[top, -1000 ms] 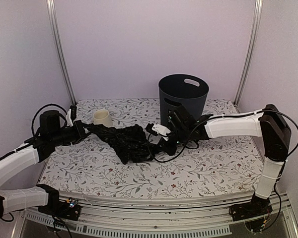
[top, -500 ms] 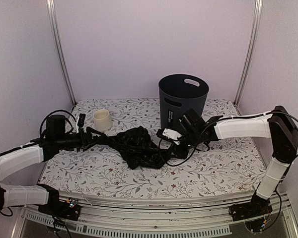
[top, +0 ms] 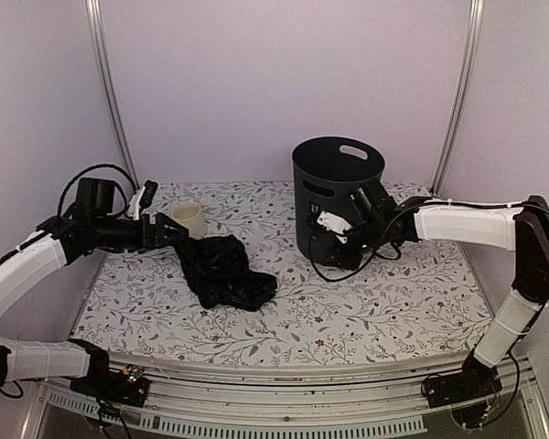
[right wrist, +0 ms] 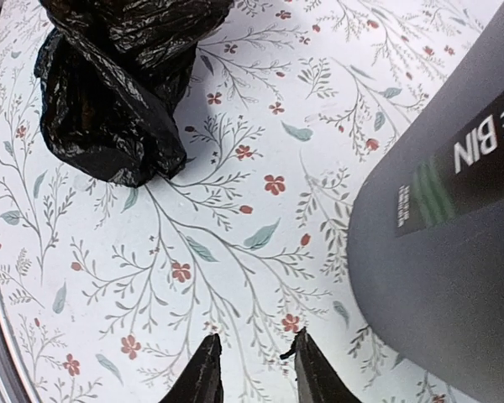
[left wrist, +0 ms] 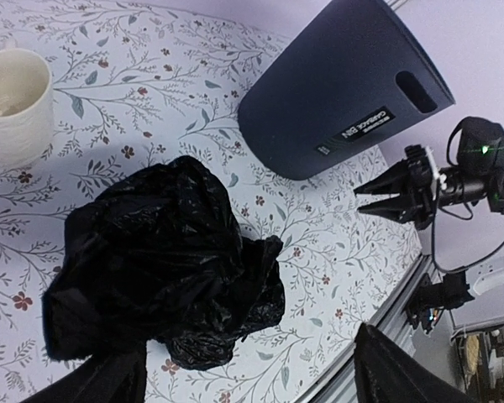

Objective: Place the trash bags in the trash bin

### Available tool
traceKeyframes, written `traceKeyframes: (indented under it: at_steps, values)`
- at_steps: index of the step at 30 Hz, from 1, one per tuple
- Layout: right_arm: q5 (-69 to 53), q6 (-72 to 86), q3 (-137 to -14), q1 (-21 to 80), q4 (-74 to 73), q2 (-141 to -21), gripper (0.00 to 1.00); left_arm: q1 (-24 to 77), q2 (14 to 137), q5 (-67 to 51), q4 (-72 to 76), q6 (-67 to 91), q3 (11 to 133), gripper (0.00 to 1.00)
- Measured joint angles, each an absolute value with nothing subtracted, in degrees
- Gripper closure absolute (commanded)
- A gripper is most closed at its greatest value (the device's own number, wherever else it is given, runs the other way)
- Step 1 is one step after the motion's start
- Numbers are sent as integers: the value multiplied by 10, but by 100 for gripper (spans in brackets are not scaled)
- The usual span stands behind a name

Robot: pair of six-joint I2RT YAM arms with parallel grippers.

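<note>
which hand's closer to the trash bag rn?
Left. The left hand sits at the left edge of the trash bag; the right hand is clear of it, in front of the trash bin.

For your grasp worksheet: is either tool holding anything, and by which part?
Nothing is held. The wrinkled glossy black plastic bag lies loose on the table; left tool and right tool are open, empty.

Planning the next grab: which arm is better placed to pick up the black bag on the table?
Left, probably. The left gripper is open right beside the trash bag, aimed at it. The right gripper is by the trash bin, clearly farther from the bag.
</note>
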State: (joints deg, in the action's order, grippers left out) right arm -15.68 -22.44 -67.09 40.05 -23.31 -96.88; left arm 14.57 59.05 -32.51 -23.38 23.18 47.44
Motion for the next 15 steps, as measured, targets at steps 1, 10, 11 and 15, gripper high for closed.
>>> traceKeyframes:
  at_steps: [1,10,11,15]
  values:
    - [-156,-228,-675,396,-233,-967,66,147,598,-325,-240,227,476,14]
    - [-141,-247,-802,434,-227,-1001,70,189,663,-309,-275,211,497,14]
    - [-135,-247,-818,443,-222,-1013,71,191,667,-306,-279,210,502,14]
    - [-98,-230,-889,471,-205,-1085,73,200,670,-285,-299,209,511,13]
